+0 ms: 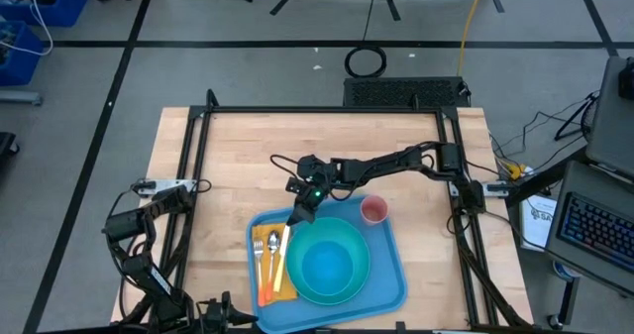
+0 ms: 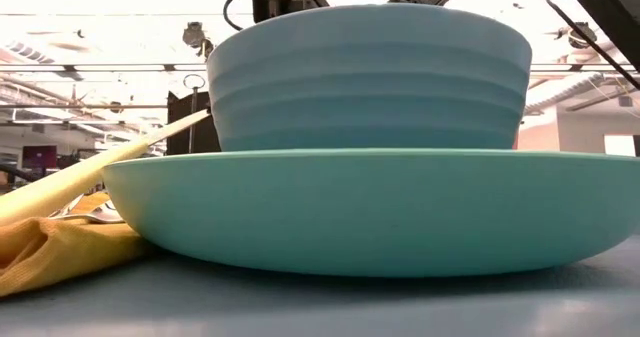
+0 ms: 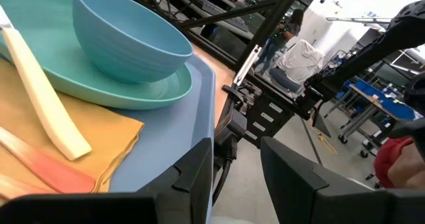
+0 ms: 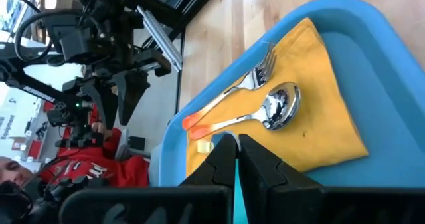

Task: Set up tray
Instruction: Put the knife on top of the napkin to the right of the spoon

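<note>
blue tray [image 1: 391, 275] near front edge, long axis left-right, right gripper [image 1: 300, 211] closed above napkin [image 1: 282, 284]

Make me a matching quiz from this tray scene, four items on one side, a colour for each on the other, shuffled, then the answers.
Items:
1. tray
2. napkin
3. cup
4. spoon bowl

Colours:
A. shiny silver
B. yellow
C. pink-red
D. blue

Pairs: 1-D, 2-B, 3-C, 4-A
</note>
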